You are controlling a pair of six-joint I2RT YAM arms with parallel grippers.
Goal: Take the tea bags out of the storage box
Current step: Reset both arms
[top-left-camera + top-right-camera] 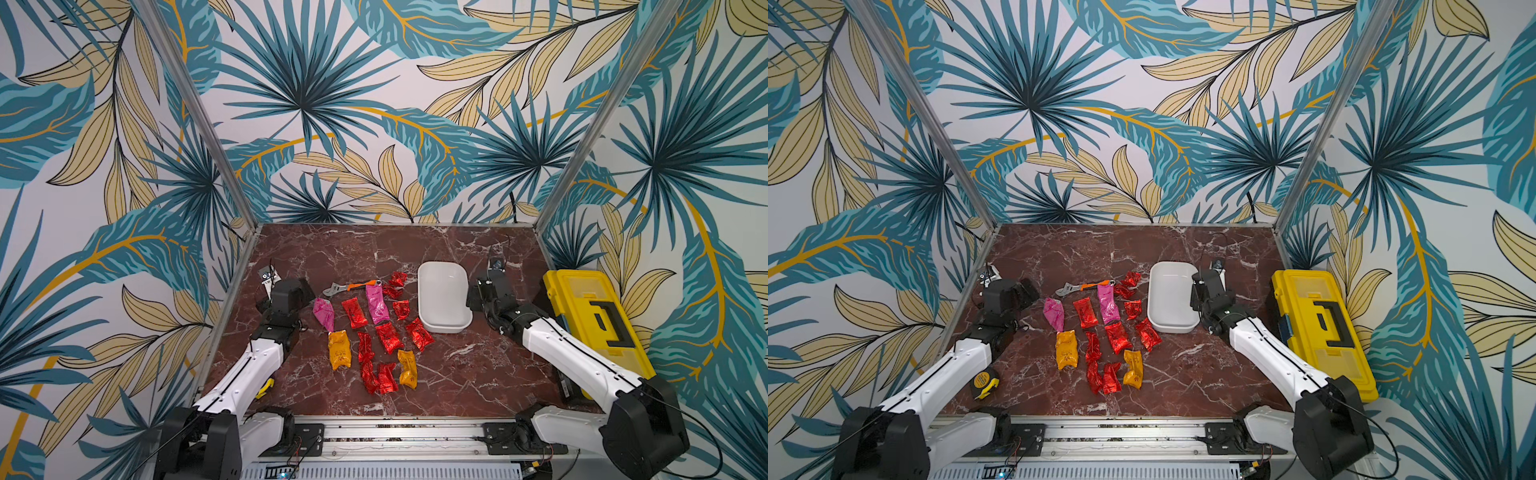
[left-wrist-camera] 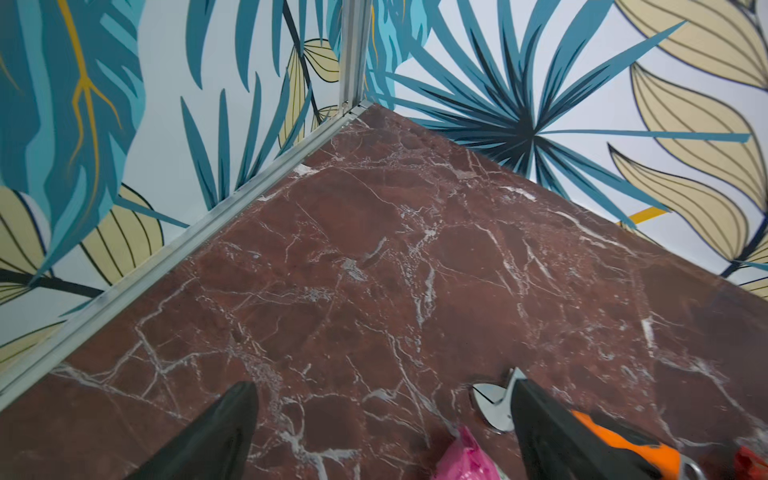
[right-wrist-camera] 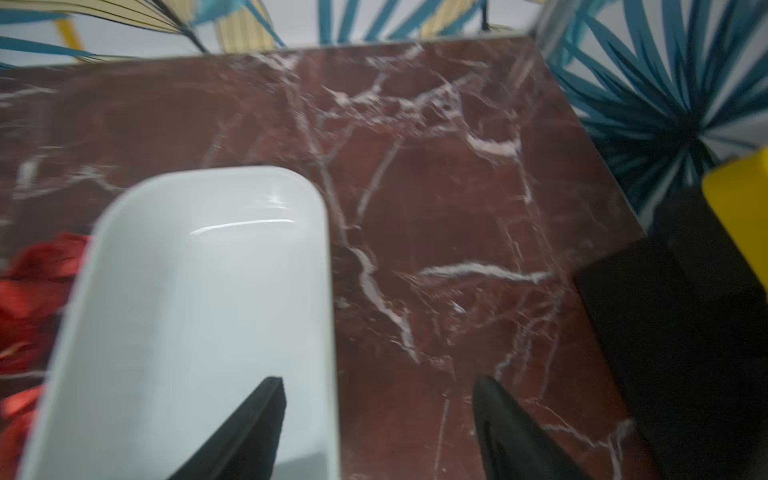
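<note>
Both left pincer point(image 2: 382, 384) and right pincer point(image 3: 379, 380) are held wide, empty; crinkled foil tea bags point(image 1: 388, 337) are spread on the red marble bench point(image 1: 478, 374), left of the white plastic storage box point(image 1: 444, 299).

An orange-handled wrench point(image 1: 351, 287) lies on the marble table point(image 1: 478, 374) just beside the left gripper point(image 2: 382, 386). A tape measure point(image 1: 984, 380) sits much closer to the robot. A yellow toolbox point(image 1: 590, 320) stands near the right gripper point(image 3: 378, 380).

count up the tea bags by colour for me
red tea bags: 9 (the two farthest back overlap, so this count is less sure)
magenta tea bags: 2
orange-yellow tea bags: 2
total: 13, none inside the storage box
</note>
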